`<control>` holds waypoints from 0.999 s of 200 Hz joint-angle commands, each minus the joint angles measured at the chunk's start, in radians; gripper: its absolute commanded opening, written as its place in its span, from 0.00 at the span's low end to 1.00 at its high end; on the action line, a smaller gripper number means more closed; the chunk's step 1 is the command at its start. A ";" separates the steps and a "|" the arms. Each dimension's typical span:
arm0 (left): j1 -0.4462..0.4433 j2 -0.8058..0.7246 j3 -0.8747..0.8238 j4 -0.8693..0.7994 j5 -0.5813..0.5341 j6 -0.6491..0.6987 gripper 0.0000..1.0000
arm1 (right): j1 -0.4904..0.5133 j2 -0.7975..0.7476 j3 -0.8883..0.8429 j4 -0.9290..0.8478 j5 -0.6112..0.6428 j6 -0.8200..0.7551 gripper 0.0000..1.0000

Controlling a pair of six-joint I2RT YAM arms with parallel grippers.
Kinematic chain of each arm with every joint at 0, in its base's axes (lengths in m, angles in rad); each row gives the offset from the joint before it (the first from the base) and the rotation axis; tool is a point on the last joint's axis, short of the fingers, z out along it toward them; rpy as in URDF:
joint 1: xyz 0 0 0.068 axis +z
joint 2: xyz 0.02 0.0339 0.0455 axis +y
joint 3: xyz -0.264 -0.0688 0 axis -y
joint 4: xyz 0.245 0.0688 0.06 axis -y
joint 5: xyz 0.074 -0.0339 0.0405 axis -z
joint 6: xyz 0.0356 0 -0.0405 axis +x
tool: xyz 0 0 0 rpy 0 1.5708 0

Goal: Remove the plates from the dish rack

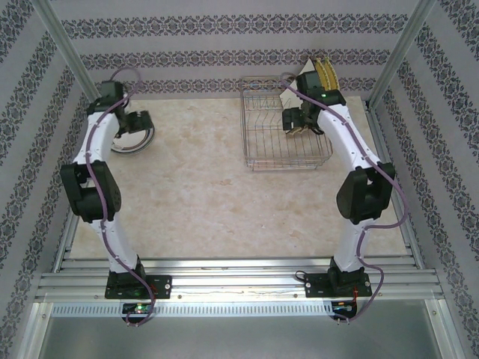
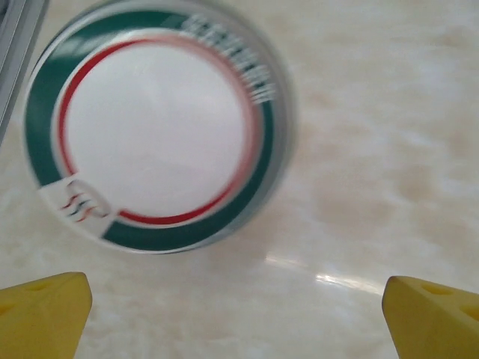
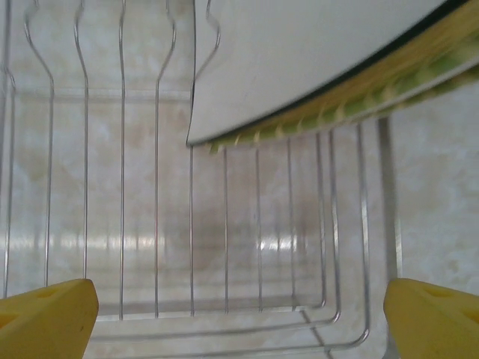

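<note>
I have the left gripper with jaws wide and empty over the green-banded plate, which lies flat on the table. The right gripper, equally wide and empty, hangs above the dish rack facing the white square plate and yellow woven plate, likely my next pick.

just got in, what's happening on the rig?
Two arms are unloading the rack. The left gripper is open above a green-banded plate lying on the table. The right gripper is open over the rack, facing a white square plate and a yellow woven plate standing in it, touching neither.
</note>
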 commanded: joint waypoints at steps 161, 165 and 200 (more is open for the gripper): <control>-0.188 0.116 0.306 -0.409 -0.083 -0.022 1.00 | -0.103 0.482 0.779 -0.067 -0.030 -0.049 0.96; -0.188 0.116 0.303 -0.409 -0.083 -0.022 1.00 | -0.103 0.486 0.780 -0.064 -0.036 -0.048 0.96; -0.188 0.119 0.295 -0.403 -0.085 -0.021 1.00 | -0.102 0.519 0.789 -0.055 -0.068 -0.033 0.93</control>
